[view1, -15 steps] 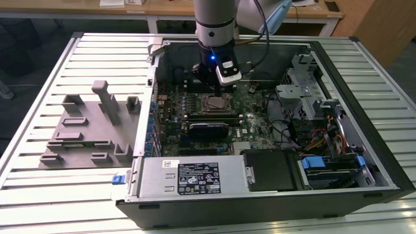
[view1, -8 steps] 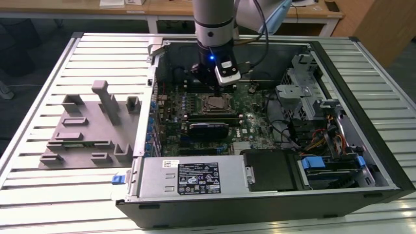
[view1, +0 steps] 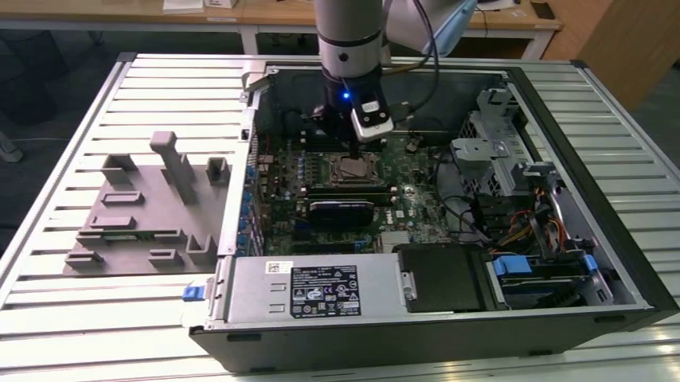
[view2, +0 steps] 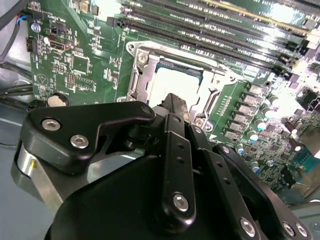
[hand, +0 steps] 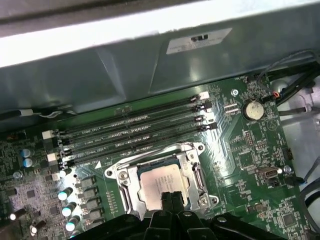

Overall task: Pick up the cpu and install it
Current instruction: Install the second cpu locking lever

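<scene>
The cpu [hand: 159, 183] is a small silvery square lying flat inside the metal socket frame [hand: 196, 172] on the green motherboard [hand: 250, 145]. It also shows in the second wrist view, cpu [view2: 172, 82], and in the exterior view, cpu [view1: 352, 169]. My gripper [hand: 170, 199] hangs just above the cpu's near edge, its two black fingers pressed together with nothing between them. In the second wrist view the gripper [view2: 172, 100] covers part of the socket. In the exterior view the gripper [view1: 348, 150] stands inside the open computer case.
Memory slots [hand: 135, 135] run beside the socket. A black glossy card [view1: 340, 212] lies below it in the exterior view. The case walls [view1: 251, 159], a drive cage [view1: 499, 151] and cables [view1: 499, 223] hem in the board. A grey tray [view1: 149, 211] sits on the exterior view's left.
</scene>
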You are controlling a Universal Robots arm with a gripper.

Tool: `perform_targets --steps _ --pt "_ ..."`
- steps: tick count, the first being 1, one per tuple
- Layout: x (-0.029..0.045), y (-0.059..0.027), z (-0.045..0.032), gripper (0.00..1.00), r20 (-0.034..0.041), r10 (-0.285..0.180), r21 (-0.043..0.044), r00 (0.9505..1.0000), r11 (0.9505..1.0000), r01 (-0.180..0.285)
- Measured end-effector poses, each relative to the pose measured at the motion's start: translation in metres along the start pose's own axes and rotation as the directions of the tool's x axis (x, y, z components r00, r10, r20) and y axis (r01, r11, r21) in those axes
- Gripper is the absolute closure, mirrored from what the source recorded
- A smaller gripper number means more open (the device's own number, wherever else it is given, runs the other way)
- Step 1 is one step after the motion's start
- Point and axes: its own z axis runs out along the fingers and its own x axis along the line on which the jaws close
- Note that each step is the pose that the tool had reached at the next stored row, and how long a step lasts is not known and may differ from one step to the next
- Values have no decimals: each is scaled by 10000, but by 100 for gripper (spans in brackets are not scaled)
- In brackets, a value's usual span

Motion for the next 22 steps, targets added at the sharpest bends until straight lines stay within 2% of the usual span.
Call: perform_targets --steps 12,22 --pt "-75 -115 -1 89 -15 -20 11 10000 10000 20" --pt "-97 -159 -1 89 -9 -24 49 10000 10000 24"
